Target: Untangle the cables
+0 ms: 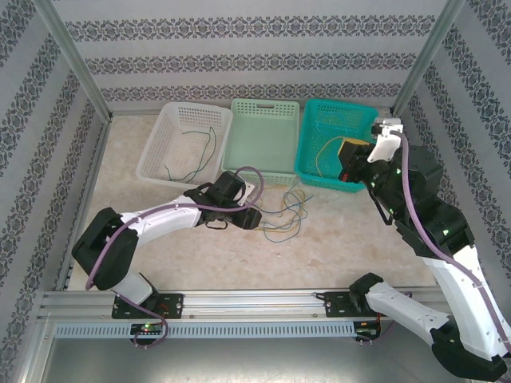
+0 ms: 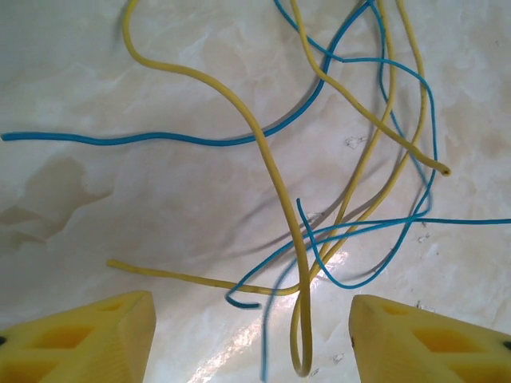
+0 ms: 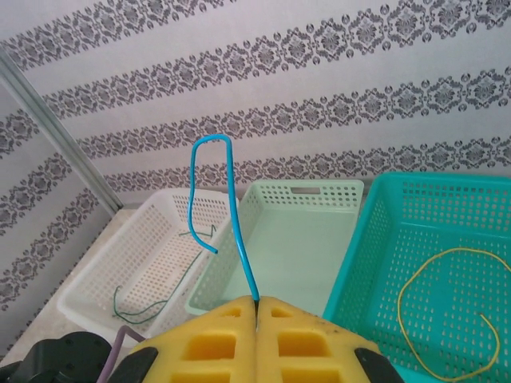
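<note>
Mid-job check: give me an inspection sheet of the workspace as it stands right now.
Surface: pale marbled table, with a loose tangle lying mid-table.
Job's things: tangled yellow cable and tangled blue cable cross each other; green cables in the white basket; lone yellow cable in the teal basket; light green basket looks empty.
Clutter: nothing seen.
Grippers: left claw open, low over the tangle, gripping nothing; right claw shut on the held blue cable, up beside the teal basket.
Cables: purple arm cables loop along both arms.
Surroundings: patterned walls, metal frame posts.
</note>
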Action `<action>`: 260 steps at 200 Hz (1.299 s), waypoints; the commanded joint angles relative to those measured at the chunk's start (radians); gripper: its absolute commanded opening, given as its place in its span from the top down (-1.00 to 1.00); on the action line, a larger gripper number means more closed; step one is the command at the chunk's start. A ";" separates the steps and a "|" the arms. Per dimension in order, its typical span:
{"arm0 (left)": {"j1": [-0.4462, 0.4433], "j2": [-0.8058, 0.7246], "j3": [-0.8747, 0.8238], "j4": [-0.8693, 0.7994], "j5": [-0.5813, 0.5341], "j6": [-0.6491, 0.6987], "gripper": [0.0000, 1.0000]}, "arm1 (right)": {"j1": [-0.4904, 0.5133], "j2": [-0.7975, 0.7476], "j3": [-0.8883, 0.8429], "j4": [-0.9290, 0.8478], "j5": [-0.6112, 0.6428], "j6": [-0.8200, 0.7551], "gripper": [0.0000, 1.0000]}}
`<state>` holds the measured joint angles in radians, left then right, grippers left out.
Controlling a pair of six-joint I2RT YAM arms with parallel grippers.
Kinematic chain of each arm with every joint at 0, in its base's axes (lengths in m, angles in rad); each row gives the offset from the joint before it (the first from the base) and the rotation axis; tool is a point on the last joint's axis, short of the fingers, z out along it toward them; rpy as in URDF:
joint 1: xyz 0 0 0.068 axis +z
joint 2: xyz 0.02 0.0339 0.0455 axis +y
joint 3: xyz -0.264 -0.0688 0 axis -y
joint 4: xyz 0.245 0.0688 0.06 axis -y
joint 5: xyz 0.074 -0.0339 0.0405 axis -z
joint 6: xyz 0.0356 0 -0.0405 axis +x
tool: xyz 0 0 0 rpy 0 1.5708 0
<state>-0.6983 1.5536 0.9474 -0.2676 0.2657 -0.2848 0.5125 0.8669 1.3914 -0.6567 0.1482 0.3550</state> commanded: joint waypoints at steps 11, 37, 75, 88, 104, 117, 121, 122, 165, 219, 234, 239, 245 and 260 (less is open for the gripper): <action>0.008 -0.108 -0.007 0.001 -0.043 0.009 -0.68 | -0.003 0.022 0.026 0.037 -0.027 -0.027 1.00; 0.007 -0.187 -0.042 0.001 -0.095 0.002 -0.99 | -0.003 0.040 0.031 0.043 -0.036 -0.031 1.00; 0.008 -0.257 -0.104 -0.025 -0.174 0.005 -0.99 | -0.012 0.034 0.082 0.068 0.006 -0.065 1.00; 0.008 -0.261 -0.103 -0.030 -0.186 0.003 -0.99 | -0.012 0.043 0.119 0.071 -0.002 -0.070 1.00; 0.008 -0.272 -0.101 0.004 -0.172 0.013 -0.99 | -0.012 0.060 0.149 0.078 -0.041 -0.060 1.00; 0.008 -0.282 -0.088 0.047 -0.112 0.040 -0.99 | -0.012 0.074 0.156 0.086 -0.074 -0.042 1.00; 0.008 -0.283 -0.082 0.058 -0.094 0.049 -0.99 | -0.012 0.077 0.156 0.088 -0.080 -0.037 1.00; 0.008 -0.283 -0.082 0.062 -0.089 0.049 -0.99 | -0.012 0.078 0.155 0.089 -0.081 -0.035 1.00; 0.008 -0.255 0.005 0.209 0.018 0.091 -0.99 | -0.012 0.091 0.122 0.168 -0.134 0.014 1.00; 0.008 -0.130 0.221 0.318 0.274 0.115 -0.99 | -0.011 0.114 0.159 0.199 -0.160 0.035 1.00; 0.008 -0.122 0.220 0.369 0.312 0.103 -0.99 | -0.011 0.121 0.158 0.194 -0.164 0.039 1.00; 0.008 -0.123 0.217 0.381 0.320 0.099 -0.99 | -0.011 0.121 0.155 0.195 -0.162 0.042 1.00; 0.008 -0.124 0.210 0.392 0.329 0.098 -0.99 | -0.010 0.122 0.151 0.196 -0.161 0.045 1.00; 0.008 -0.128 0.202 0.407 0.356 0.103 -0.99 | -0.010 0.125 0.144 0.201 -0.161 0.050 1.00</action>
<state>-0.6983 1.4162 1.1522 0.0425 0.5194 -0.1936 0.5121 0.9852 1.5253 -0.4961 0.0063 0.3794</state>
